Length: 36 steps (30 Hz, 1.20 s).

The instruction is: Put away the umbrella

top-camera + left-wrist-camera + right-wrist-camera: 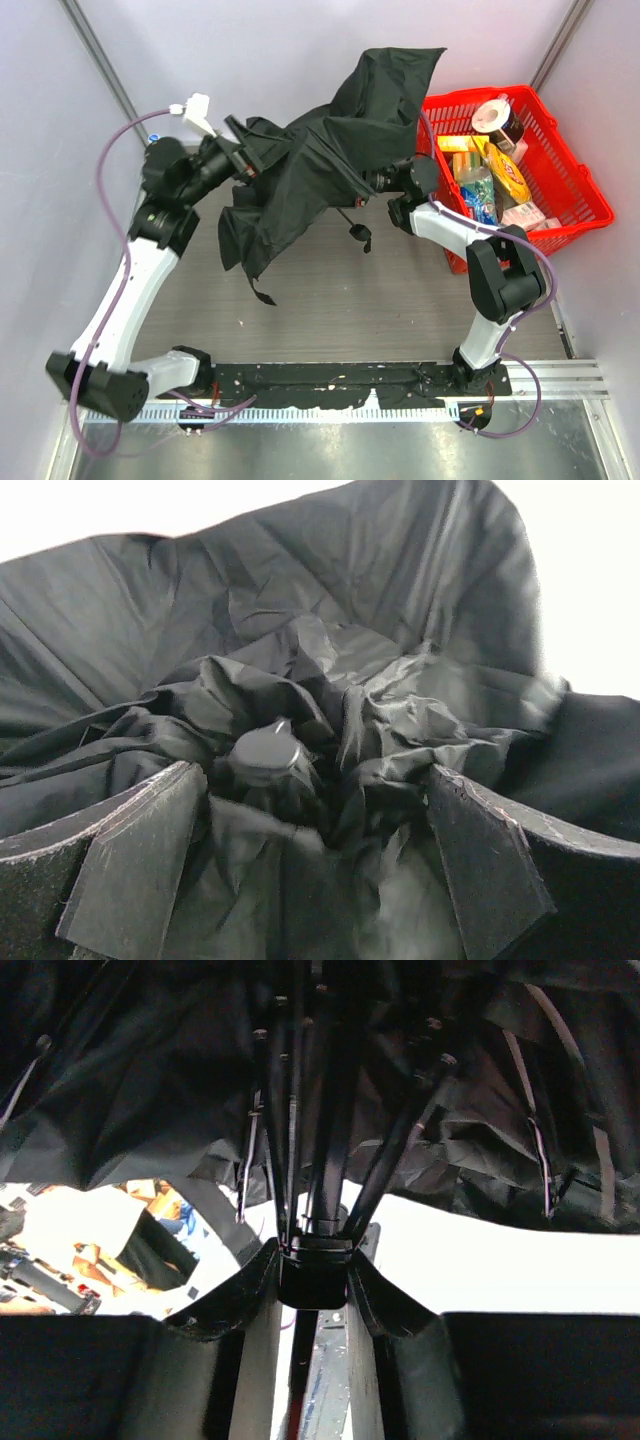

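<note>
The black umbrella [310, 150] hangs half collapsed above the table, its fabric draped between both arms. My left gripper [243, 155] is at its left end. In the left wrist view, the left gripper [312, 776] stands open, its fingers [140, 860] wide on either side of the crumpled canopy top and its round cap [265, 750]. My right gripper [315, 1260] is shut on the umbrella's runner block [316, 1278] on the shaft, under the ribs [400, 1140]. A strap [262, 292] dangles below the fabric.
A red basket [590, 205] with several grocery items stands at the right, just behind the right arm. The walls close in on the left and right. The arm bases sit on a rail [350, 385] at the near edge.
</note>
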Tool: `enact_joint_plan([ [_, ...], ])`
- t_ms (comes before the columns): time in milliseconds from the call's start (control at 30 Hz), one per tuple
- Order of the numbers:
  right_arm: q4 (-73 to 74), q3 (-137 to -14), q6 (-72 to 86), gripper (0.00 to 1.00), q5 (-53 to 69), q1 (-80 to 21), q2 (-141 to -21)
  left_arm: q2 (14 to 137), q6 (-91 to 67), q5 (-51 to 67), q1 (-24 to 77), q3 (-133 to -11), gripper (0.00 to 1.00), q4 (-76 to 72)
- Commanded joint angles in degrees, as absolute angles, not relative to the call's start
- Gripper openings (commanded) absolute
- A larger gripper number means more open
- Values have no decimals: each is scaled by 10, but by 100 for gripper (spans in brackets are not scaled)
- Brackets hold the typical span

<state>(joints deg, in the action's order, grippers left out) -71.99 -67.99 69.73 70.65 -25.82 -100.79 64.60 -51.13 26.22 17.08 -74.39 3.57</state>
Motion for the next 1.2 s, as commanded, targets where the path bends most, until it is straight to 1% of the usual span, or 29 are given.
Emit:
enact_joint_plan([
  [0, -956, -715, 700, 1, 697, -274, -966, 687, -525, 317, 199, -759, 100, -44],
  [100, -956, -718, 700, 1, 698, -287, -967, 710, -521, 295, 228, -773, 100, -32],
  [267, -957, -719, 701, 1, 698, -297, -968, 739, -532, 293, 242, -782, 99, -62],
  [300, -957, -719, 701, 1, 699, -298, -968, 738, -527, 289, 242, -786, 93, -60],
  [333, -957, -717, 700, 1, 699, -297, -966, 736, -520, 284, 242, -787, 84, -57],
  [367, -957, -716, 701, 1, 699, -297, -966, 730, -514, 277, 242, -787, 72, -55],
  [400, -955, -715, 702, 1, 698, -297, -965, 726, -508, 269, 242, -785, 59, -54],
  [467, -941, -714, 701, 1, 692, -298, -968, 719, -499, 258, 242, -784, 25, -55],
  [500, -927, -713, 698, 1, 688, -297, -969, 716, -494, 252, 242, -785, 12, -52],
  [567, -903, -694, 678, 1, 655, -289, -968, 708, -487, 240, 242, -781, 0, -49],
  [600, -877, -673, 664, 5, 629, -285, -958, 701, -483, 229, 243, -774, 0, -47],
  [633, -797, -661, 605, 20, 609, -285, -938, 694, -479, 219, 243, -766, 0, -51],
  [667, -740, -640, 562, 28, 567, -286, -926, 682, -476, 207, 242, -753, 0, -57],
  [700, -627, -625, 493, 43, 543, -287, -895, 670, -471, 180, 242, -745, 0, -56],
  [733, -575, -603, 451, 50, 479, -288, -882, 658, -466, 165, 242, -737, 0, -55],
  [767, -478, -597, 386, 58, 433, -293, -851, 645, -456, 143, 242, -734, 0, -48],
  [833, -391, -578, 325, 64, 378, -296, -815, 626, -434, 92, 242, -739, 0, -10],
  [900, -385, -535, 308, 68, 354, -297, -782, 612, -416, 48, 242, -750, 0, 30],
  [1000, -346, -491, 264, 70, 331, -300, -740, 603, -409, 19, 241, -769, 0, 72],
  [1067, -313, -484, 232, 70, 314, -304, -713, 603, -410, 9, 241, -772, 0, 84],
  [1167, -311, -477, 249, 72, 302, -304, -683, 604, -414, 5, 237, -771, 0, 91],
])
